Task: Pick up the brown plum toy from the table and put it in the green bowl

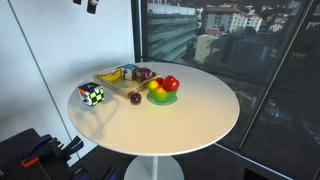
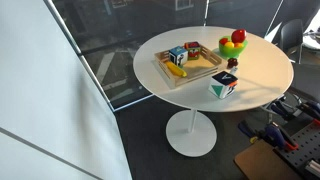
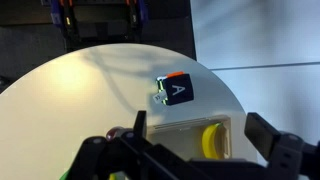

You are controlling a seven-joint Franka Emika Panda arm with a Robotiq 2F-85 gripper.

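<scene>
The brown plum toy [image 1: 135, 97] lies on the off-white round table [image 1: 200, 115], just beside the green bowl [image 1: 160, 99]. It shows in both exterior views [image 2: 232, 63]. The green bowl [image 2: 231, 48] holds a bright red fruit toy [image 1: 170, 84]. My gripper [image 1: 90, 5] hangs high above the table, far from the plum. In the wrist view its fingers [image 3: 200, 128] are spread wide and empty, over the wooden tray [image 3: 180, 130]. A reddish spot by one finger may be the plum; I cannot tell.
A flat wooden tray [image 1: 122, 74] holds a yellow banana [image 1: 108, 75] and small blocks. A colourful cube [image 1: 92, 95] with a letter A [image 3: 176, 90] stands near the table edge. Windows stand behind the table. Tool clutter lies beside the table.
</scene>
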